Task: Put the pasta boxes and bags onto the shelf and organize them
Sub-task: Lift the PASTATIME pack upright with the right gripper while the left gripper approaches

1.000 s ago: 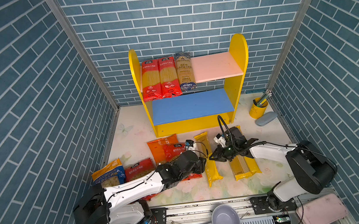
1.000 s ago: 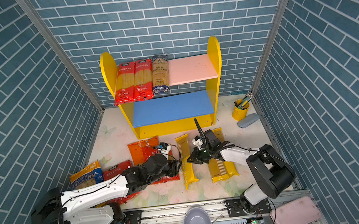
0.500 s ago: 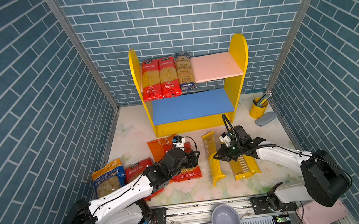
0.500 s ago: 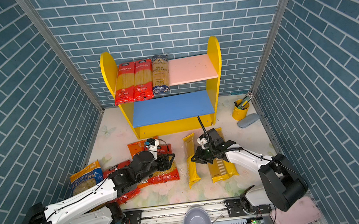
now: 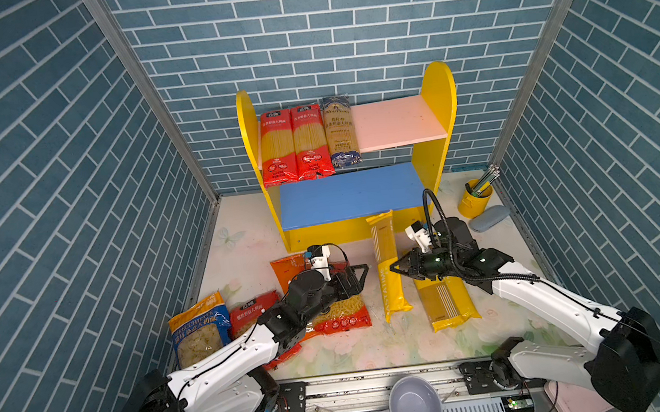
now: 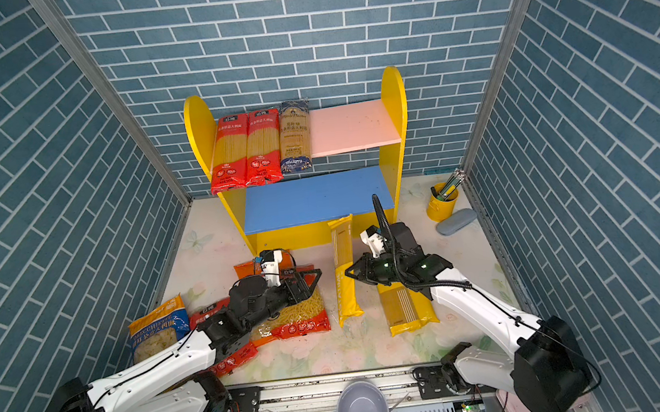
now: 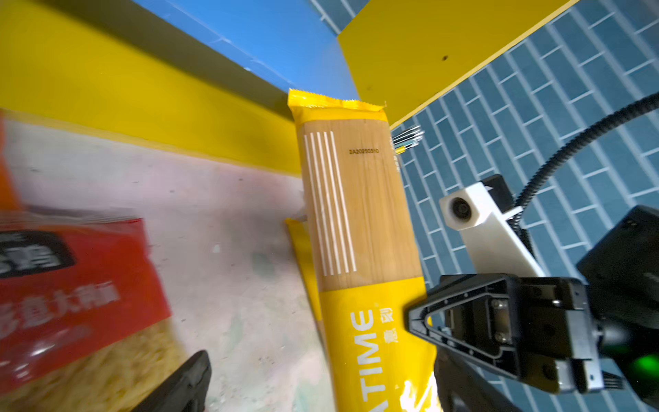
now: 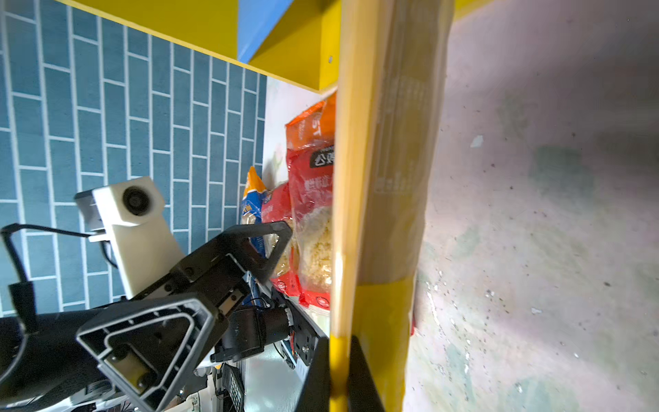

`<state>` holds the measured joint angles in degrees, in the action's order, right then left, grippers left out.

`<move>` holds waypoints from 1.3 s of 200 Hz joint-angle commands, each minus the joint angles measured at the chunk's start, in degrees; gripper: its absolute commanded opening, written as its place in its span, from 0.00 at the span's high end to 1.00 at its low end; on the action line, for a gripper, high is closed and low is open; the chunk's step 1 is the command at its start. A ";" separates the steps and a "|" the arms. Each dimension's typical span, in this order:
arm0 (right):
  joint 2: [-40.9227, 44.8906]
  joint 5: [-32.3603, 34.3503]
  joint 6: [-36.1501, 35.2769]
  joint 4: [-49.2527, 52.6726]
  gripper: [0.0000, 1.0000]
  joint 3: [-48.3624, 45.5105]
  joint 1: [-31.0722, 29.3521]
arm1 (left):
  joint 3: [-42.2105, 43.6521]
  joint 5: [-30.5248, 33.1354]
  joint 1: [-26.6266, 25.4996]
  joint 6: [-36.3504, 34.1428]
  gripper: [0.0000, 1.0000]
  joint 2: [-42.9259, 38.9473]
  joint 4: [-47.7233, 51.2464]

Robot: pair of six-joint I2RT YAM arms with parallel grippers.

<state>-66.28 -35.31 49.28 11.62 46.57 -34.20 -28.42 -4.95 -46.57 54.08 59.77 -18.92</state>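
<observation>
Held pack: long yellow spaghetti pack (image 5: 387, 266), held up above the floor mat with its far end in front of the yellow base strip of the shelf (image 5: 351, 163); its right edge is pinched in the right gripper (image 5: 394, 269).
Right gripper: jaws closed thin on that pack's side seam; in the right wrist view the two dark fingertips (image 8: 358, 374) squeeze the yellow film from both sides.
Second yellow pack: a wider yellow spaghetti pack (image 5: 447, 301) lies just right of the held one, partly under the right arm.
Left gripper: (image 5: 359, 277) jaws spread wide, holding nothing, over the upper edge of the red macaroni bag (image 5: 342, 314); it stands just left of the held pack, apart from it.
Other floor packs: orange bag (image 5: 287, 268) behind the left wrist; another red bag (image 5: 250, 313) under the left arm; blue-orange bag (image 5: 197, 333) farthest left.
Upper board: pink; two red spaghetti packs (image 5: 294, 144) and one dark-blue spaghetti pack (image 5: 339, 133) lie side by side at its left end, overhanging the front edge.
Lower board: blue, bare.
Surroundings: yellow pen cup (image 5: 476, 200) and grey case (image 5: 488, 217) right of the shelf; grey bowl (image 5: 414, 405) on the front rail.
</observation>
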 commanded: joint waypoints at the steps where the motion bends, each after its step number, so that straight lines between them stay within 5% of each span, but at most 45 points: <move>1: 3.06 -2.07 -0.76 -6.87 1.00 7.11 -1.32 | -0.57 -3.89 0.94 3.43 0.00 3.25 -10.57; 86: 7.18 -7.82 1.63 -9.83 1.00 10.86 -4.30 | -4.18 -10.12 3.02 6.82 0.01 9.23 -27.10; 134: 8.79 -10.51 4.44 -12.74 1.00 9.34 -4.30 | -7.44 -12.81 3.39 5.85 0.08 9.38 -27.44; 212: 9.21 -11.98 7.55 -16.42 1.00 5.11 -3.17 | -10.94 -16.49 3.41 4.40 0.47 9.34 -27.06; 260: 10.76 -10.83 7.10 -15.57 1.00 3.64 -2.44 | -14.24 -17.39 3.06 2.80 0.62 9.15 -24.49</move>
<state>-58.46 -45.30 56.69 3.42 51.13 -36.97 -38.65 -18.98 -42.76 59.29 69.56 -41.76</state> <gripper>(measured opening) 0.090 0.414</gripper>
